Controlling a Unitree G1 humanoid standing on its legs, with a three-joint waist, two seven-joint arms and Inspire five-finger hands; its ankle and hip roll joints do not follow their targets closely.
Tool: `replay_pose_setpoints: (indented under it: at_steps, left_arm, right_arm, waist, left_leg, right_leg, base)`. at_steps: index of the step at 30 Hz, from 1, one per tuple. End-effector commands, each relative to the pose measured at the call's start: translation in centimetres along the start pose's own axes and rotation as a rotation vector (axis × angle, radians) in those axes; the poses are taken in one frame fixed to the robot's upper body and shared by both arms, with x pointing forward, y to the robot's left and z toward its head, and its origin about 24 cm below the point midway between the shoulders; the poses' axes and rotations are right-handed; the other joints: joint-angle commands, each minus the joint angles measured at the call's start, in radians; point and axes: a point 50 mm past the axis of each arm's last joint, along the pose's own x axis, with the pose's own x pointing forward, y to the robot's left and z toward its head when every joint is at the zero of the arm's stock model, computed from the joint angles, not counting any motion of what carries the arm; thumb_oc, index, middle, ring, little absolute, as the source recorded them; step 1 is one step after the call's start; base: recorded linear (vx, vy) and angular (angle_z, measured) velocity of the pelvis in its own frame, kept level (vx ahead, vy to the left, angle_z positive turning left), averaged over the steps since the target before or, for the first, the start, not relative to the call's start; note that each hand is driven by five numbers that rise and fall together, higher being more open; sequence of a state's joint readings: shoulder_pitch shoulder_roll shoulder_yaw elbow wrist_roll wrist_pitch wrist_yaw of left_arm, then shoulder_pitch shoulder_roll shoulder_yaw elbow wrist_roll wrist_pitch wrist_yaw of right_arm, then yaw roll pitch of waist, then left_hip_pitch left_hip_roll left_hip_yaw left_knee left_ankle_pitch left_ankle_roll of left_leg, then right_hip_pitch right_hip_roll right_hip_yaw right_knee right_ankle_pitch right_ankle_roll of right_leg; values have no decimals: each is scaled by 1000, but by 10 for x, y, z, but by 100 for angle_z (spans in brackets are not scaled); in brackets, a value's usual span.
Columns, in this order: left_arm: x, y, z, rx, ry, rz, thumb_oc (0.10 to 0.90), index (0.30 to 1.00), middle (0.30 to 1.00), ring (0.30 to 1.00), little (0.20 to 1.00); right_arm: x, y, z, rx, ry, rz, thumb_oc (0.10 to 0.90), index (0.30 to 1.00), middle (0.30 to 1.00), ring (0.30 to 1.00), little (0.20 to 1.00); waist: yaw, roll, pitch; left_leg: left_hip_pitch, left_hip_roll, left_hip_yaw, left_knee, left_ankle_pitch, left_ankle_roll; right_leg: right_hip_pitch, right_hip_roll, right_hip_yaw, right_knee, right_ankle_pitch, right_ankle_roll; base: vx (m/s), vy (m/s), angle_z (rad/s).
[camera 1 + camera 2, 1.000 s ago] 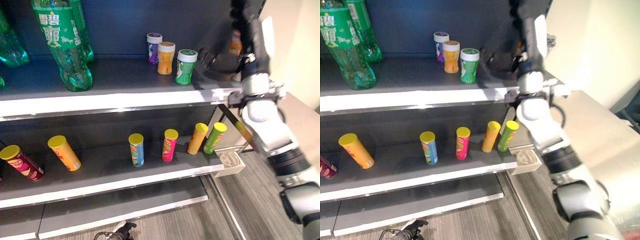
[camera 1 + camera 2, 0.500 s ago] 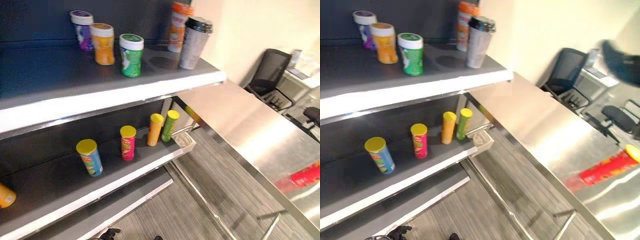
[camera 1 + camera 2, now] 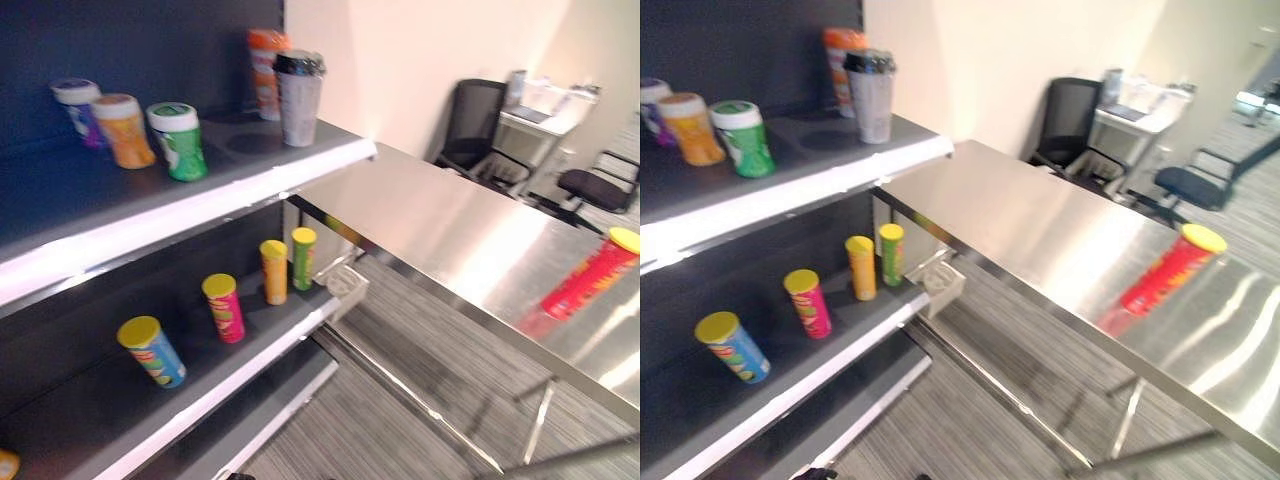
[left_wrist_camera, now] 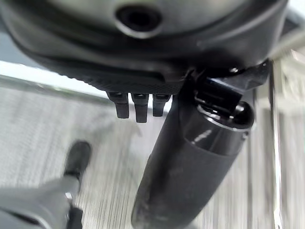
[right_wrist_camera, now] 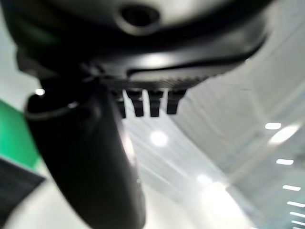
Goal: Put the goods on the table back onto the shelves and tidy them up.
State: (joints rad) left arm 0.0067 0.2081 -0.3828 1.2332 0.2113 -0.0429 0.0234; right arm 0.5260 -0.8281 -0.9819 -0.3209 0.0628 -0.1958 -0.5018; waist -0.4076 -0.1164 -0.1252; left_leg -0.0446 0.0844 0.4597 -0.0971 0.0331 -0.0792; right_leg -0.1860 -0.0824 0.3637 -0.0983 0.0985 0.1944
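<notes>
A red tube can with a yellow lid [image 3: 590, 275] stands on the steel table [image 3: 450, 230], towards its far right end, with its reflection below it. The top shelf [image 3: 200, 195] carries a purple tub [image 3: 77, 105], an orange tub [image 3: 122, 130], a green tub [image 3: 178, 141], an orange can [image 3: 263, 70] and a grey cup with a black lid [image 3: 298, 97]. My left hand [image 4: 143, 71] hangs over the floor, fingers straight, holding nothing. My right hand [image 5: 143, 57] faces a lit ceiling and is empty, fingers straight.
The lower shelf [image 3: 250, 365] holds several tube cans: blue [image 3: 152, 351], pink [image 3: 224, 308], orange [image 3: 274, 271], green [image 3: 303, 258]. A small white bin [image 3: 347, 285] stands on the floor beyond its end. Office chairs [image 3: 470, 125] and a desk [image 3: 545, 115] stand behind the table.
The camera has swung right: the green bottles have left the picture, and the table with the red can has come in. My right arm, raised at the top shelf before, has left the eye views.
</notes>
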Motion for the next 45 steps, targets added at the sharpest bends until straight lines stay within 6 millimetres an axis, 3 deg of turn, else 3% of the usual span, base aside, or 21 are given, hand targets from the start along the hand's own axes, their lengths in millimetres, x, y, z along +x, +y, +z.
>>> replay_pose_setpoints:
  at_steps: [1, 2, 3, 4, 5, 6, 7, 9, 10, 11, 13, 18, 22, 24, 25, 26, 28, 29, 35, 37, 45]
  left_arm:
    - [3, 24, 38, 103, -154, 8, 800, 900, 900, 900, 900]
    - [2, 26, 37, 102, -151, 10, 800, 900, 900, 900, 900]
    - [1, 33, 30, 86, -141, 20, 800, 900, 900, 900, 900]
    - [0, 36, 26, 76, -128, 29, 800, 900, 900, 900, 900]
    - [0, 37, 26, 75, -128, 30, 800, 900, 900, 900, 900]
    - [0, 36, 24, 59, -117, 29, 800, 900, 900, 900, 900]
    - [0, 38, 23, 56, -114, 33, 800, 900, 900, 900, 900]
    - [0, 42, 24, -38, -119, 66, 800, 900, 900, 900, 900]
    - [0, 45, 22, -42, -114, 72, 800, 900, 900, 900, 900]
    - [0, 46, 19, -79, -98, 83, 800, 900, 900, 900, 900]
    - [1, 37, 13, -85, -64, 68, 800, 900, 900, 900, 900]
    - [2, 21, 18, -91, -89, 21, 800, 900, 900, 900, 900]
    - [1, 13, 15, -115, -89, 3, 800, 900, 900, 900, 900]
    - [1, 18, 26, -122, -129, 28, 800, 900, 900, 900, 900]
    - [2, 19, 27, -122, -131, 30, 800, 900, 900, 900, 900]
    - [1, 21, 32, -135, -154, 44, 800, 900, 900, 900, 900]
    - [1, 25, 44, -174, -200, 70, 800, 900, 900, 900, 900]
    - [1, 22, 51, -251, -222, 82, 800, 900, 900, 900, 900]
    - [1, 10, 71, -293, -277, 52, 800, 900, 900, 900, 900]
    - [1, 2, 74, -337, -269, 29, 800, 900, 900, 900, 900]
    - [1, 6, 98, -190, -332, 13, 800, 900, 900, 900, 900]
  right_arm:
    - [16, -15, -5, 102, 9, -183, 800, 900, 900, 900, 900]
    - [16, -14, -5, 104, 11, -182, 800, 900, 900, 900, 900]
    - [9, -1, -6, 128, 32, -139, 800, 900, 900, 900, 900]
    - [7, 5, -5, 162, 38, -129, 800, 900, 900, 900, 900]
    - [7, 5, -5, 163, 38, -129, 800, 900, 900, 900, 900]
    - [2, 22, -7, 228, 73, -86, 800, 900, 900, 900, 900]
    - [1, 24, -7, 234, 75, -83, 800, 900, 900, 900, 900]
    - [-22, 65, -13, 425, 209, -12, 800, 900, 900, 900, 900]
    - [-23, 67, -13, 434, 213, -10, 800, 900, 900, 900, 900]
    - [-46, 76, -20, 517, 311, 36, 800, 900, 900, 900, 900]
    - [-71, 92, -22, 614, 419, 87, 800, 900, 900, 900, 900]
    - [-94, 106, -1, 773, 434, 202, 800, 900, 900, 900, 900]
    - [-102, 116, 17, 867, 402, 329, 800, 900, 900, 900, 900]
    - [-99, 121, 26, 890, 363, 360, 800, 900, 900, 900, 900]
    - [-99, 121, 27, 890, 362, 358, 800, 900, 900, 900, 900]
    - [-97, 126, 31, 898, 348, 366, 800, 900, 900, 900, 900]
    - [-92, 130, 40, 926, 313, 352, 800, 900, 900, 900, 900]
    - [-87, 127, 44, 930, 283, 300, 800, 900, 900, 900, 900]
    - [-78, 109, 45, 856, 251, 115, 800, 900, 900, 900, 900]
    - [-76, 110, 53, 860, 216, 114, 800, 900, 900, 900, 900]
    - [-72, 125, 59, 885, 183, 242, 800, 900, 900, 900, 900]
  waist:
    - [40, 17, 79]
    - [42, 16, 74]
    - [65, 28, 83]
    - [71, 26, 88]
    - [69, 25, 90]
    - [103, 25, 91]
    - [103, 18, 94]
    - [193, -6, 78]
    - [193, -16, 81]
    - [208, -31, 70]
    - [211, -16, 66]
    - [185, 30, 65]
    - [168, 43, 68]
    - [191, 41, 91]
    - [189, 40, 93]
    - [213, 37, 110]
    - [242, 28, 135]
    - [260, 50, 150]
    - [254, 97, 181]
    - [241, 131, 178]
    - [212, 148, 178]
  left_leg:
    - [43, 14, 45, 10, -183, 57]
    - [39, 16, 50, 10, -183, 56]
    - [27, 46, 112, 10, -149, 51]
    - [30, 63, 136, 10, -138, 44]
    - [32, 63, 135, 10, -138, 43]
    - [34, 97, 196, 10, -119, 37]
    - [41, 96, 202, 10, -118, 34]
    - [58, 127, 289, 19, -70, 17]
    - [65, 124, 295, 18, -68, 16]
    - [79, 119, 305, 20, -57, 5]
    - [107, 136, 300, 26, -37, -16]
    - [135, 208, 278, 63, 5, -55]
    - [149, 266, 255, 114, 21, -73]
    - [115, 251, 132, 180, 24, -63]
    - [109, 254, 126, 191, 20, -63]
    - [71, 206, -4, 242, -12, -35]
    - [-2, 99, -185, 278, -76, 33]
    - [-10, 7, -286, 244, -111, 65]
    - [-164, -69, -262, 220, -22, 64]
    - [-102, -81, -280, 136, -23, 79]
    - [-26, -91, -206, 64, -28, 104]
  right_leg:
    - [-78, 133, 22, 18, 195, 52]
    - [-84, 136, 26, 18, 199, 51]
    - [-97, 110, -101, 17, 146, 39]
    - [-78, 84, -161, 18, 110, 24]
    - [-76, 84, -162, 18, 109, 23]
    - [-37, 8, -254, 36, 80, 16]
    - [-33, 9, -249, 37, 78, 15]
    - [66, -103, -341, 47, 137, 33]
    - [74, -106, -336, 34, 146, 35]
    - [78, -110, -334, 33, 142, 46]
    - [86, -86, -333, 24, 73, 34]
    - [114, -24, -347, 67, -67, -19]
    - [120, 39, -319, 125, -132, -60]
    - [119, 69, -281, 158, -151, -82]
    - [117, 69, -284, 162, -154, -83]
    - [115, 85, -257, 180, -157, -95]
    - [105, 102, -199, 198, -148, -115]
    - [118, 129, -149, 208, -160, -124]
    - [118, 147, -113, 213, -172, -137]
    - [118, 167, -70, 251, -211, -128]
    - [65, 112, -20, 362, -236, -87]
  base:
    - [-176, -47, -95]
    - [-213, -88, -152]
    - [-155, -106, -170]
    - [-154, -101, -131]
    - [-222, -124, -99]
    - [-170, -89, -92]
    - [-320, -203, -137]
    - [-242, -274, -189]
    - [-108, -252, -179]
    - [-24, -154, -103]
    - [38, -264, -32]
    - [47, -215, 28]
    - [51, -233, 2]
    - [33, -169, -28]
    - [15, -126, -51]
    - [-70, -135, -62]
    - [-4, -114, -59]
    - [106, -4, -106]
    - [67, 58, -49]
    - [241, 203, -45]
    - [161, 134, -32]
